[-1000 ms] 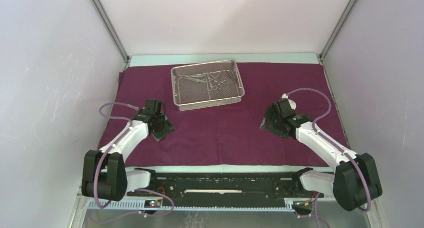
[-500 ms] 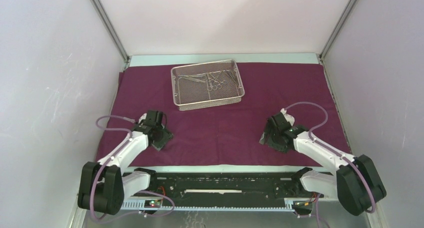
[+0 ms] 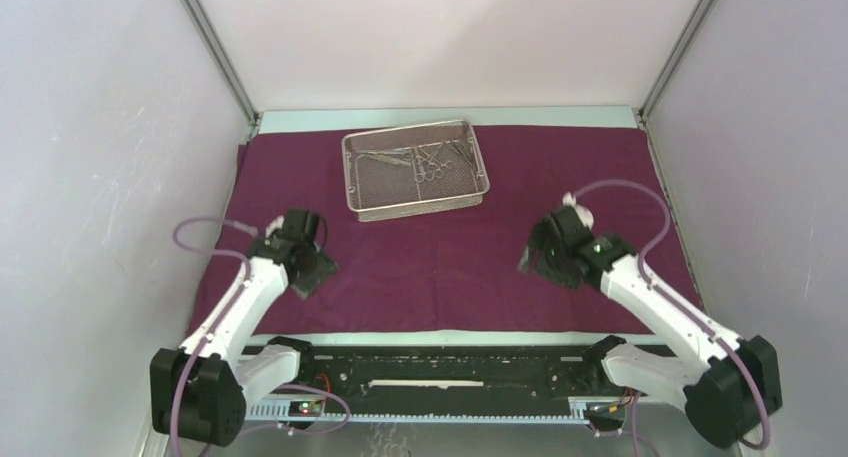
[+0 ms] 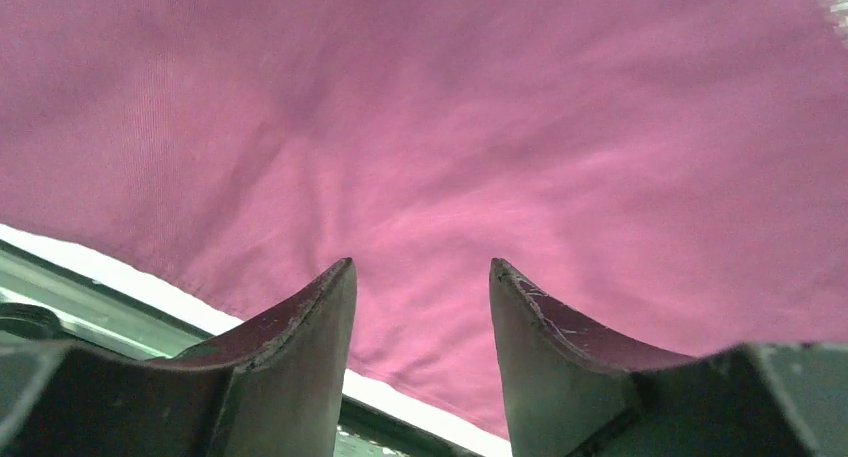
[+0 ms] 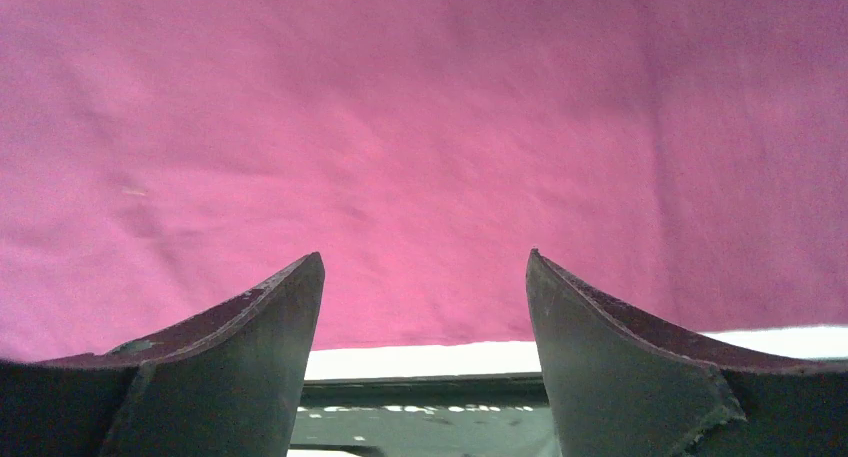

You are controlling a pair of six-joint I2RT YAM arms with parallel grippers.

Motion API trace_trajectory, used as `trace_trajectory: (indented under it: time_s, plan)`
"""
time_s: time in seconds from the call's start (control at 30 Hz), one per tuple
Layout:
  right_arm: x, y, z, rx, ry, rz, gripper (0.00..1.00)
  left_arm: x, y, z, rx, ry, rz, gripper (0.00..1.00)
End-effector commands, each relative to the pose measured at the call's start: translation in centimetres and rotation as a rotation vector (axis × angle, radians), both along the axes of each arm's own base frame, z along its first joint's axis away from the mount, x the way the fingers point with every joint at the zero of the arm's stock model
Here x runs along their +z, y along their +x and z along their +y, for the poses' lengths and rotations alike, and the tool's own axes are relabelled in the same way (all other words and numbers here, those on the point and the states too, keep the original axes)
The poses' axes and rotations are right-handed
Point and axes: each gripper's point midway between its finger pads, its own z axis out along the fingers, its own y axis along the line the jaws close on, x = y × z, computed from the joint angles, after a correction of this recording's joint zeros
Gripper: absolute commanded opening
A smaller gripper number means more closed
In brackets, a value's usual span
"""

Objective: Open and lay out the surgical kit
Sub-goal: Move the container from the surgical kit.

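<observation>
Plainly, the left tool (image 4: 420, 265) is seen released, its dark jaws parted and nothing caught between them; the right tool (image 5: 425, 255) is likewise released, its jaws spread wider, and nothing is grasped by it; both are held low over the near part of the maroon cloth wrap (image 3: 450, 267), the left one towards the cloth's left side and the right one towards its right, well apart from each other; whether the cloth is touched cannot be told. The wrap is spread open and flat across the bench (image 3: 450, 117), whose pale surface is shown beyond the far hem. The wire-mesh tray (image 3: 420, 205) is set on the far middle of the cloth; thin steel instruments (image 3: 430, 162) are laid inside it, across its far half.
</observation>
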Motion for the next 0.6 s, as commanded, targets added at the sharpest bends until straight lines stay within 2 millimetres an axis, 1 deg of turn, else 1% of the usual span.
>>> trace_trajectory:
  time_s: [0.0,0.07,0.1,0.13,0.17,0.2,0.23,0.27,0.3,0.33,0.37,0.43,0.47,0.5,0.53,0.57]
  plan:
    - [7.7,7.7,2.8,0.1,0.004,-0.209,0.84,9.1,6.9,1.1,-0.088,0.127,-0.196,0.57]
    - [9.5,11.2,3.9,0.13,0.035,-0.261,0.83,11.4,9.6,1.4,-0.111,0.171,-0.231,0.58]
    - [10.4,12.9,4.5,0.152,0.059,-0.289,0.82,12.2,11.2,1.4,-0.128,0.174,-0.248,0.58]
    - [10.8,14.6,5.1,0.169,0.079,-0.309,0.81,12.8,12.9,1.1,-0.154,0.156,-0.267,0.58]
    - [11.8,16.5,5.7,0.177,0.1,-0.338,0.8,13.4,14.5,0.8,-0.177,0.145,-0.281,0.58]
    - [12.1,18.1,6.1,0.187,0.101,-0.345,0.78,13.8,16.2,0.5,-0.208,0.14,-0.292,0.57]
    - [12.2,19.7,6.8,0.209,0.118,-0.35,0.76,14.1,18.4,-0.1,-0.247,0.13,-0.306,0.57]
    - [11.3,21.4,7.4,0.223,0.121,-0.335,0.74,14.4,20.0,-0.7,-0.284,0.118,-0.31,0.57]
    - [12.0,22.8,7.9,0.237,0.134,-0.359,0.73,14.2,21.4,-0.8,-0.305,0.124,-0.297,0.57]
    - [11.7,24.2,8.4,0.248,0.136,-0.359,0.72,13.5,22.4,-1.0,-0.328,0.129,-0.28,0.57]
    - [11.5,25.6,8.8,0.252,0.139,-0.36,0.71,13.8,23.8,-1.1,-0.338,0.137,-0.292,0.57]
    - [10.6,28.2,9.7,0.259,0.135,-0.357,0.7,13.3,25.8,-1.0,-0.351,0.151,-0.282,0.57]
    - [10.0,29.5,10.1,0.259,0.132,-0.352,0.7,12.8,26.6,-0.7,-0.351,0.158,-0.269,0.57]
    - [8.4,30.5,10.5,0.26,0.125,-0.322,0.69,12.4,27.3,-0.5,-0.348,0.16,-0.26,0.57]
    - [8.0,31.4,10.8,0.26,0.122,-0.316,0.69,12.0,27.9,-0.4,-0.348,0.151,-0.253,0.57]
    - [7.1,32.1,11.1,0.26,0.114,-0.303,0.68,11.5,28.5,-0.3,-0.351,0.143,-0.246,0.57]
